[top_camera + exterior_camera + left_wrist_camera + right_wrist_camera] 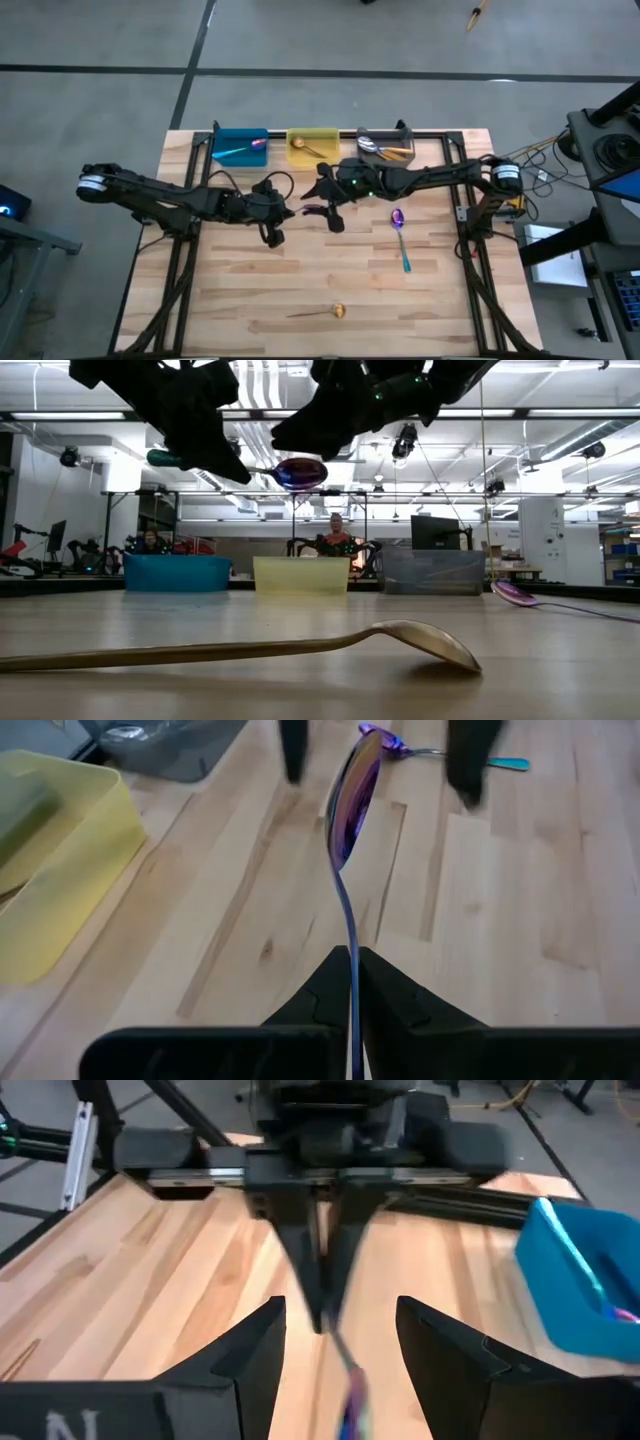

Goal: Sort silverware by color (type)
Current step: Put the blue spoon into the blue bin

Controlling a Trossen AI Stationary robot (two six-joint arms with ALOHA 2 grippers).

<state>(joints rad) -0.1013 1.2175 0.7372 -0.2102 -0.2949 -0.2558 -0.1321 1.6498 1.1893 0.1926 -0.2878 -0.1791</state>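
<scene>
Item: purple-blue spoon (352,810). My left claw (352,982) is pinching its handle, bowl projecting forward between my right claw's (338,1342) spread fingers (handover pending); I'm holding steady, keeping it centred.

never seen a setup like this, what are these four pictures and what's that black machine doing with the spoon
It is a robot with two dark arms at a wooden table. One picture looks straight down from above, one looks level across the tabletop, and two come from cameras on the arms' wrists.

The left gripper is shut on a purple-blue spoon, holding it in the air. The right gripper is open, facing it closely.

Lying on the table are a gold spoon and another purple-blue spoon with a teal handle. At the far edge stand a blue bin, a yellow bin and a gray bin, each already holding cutlery.
</scene>
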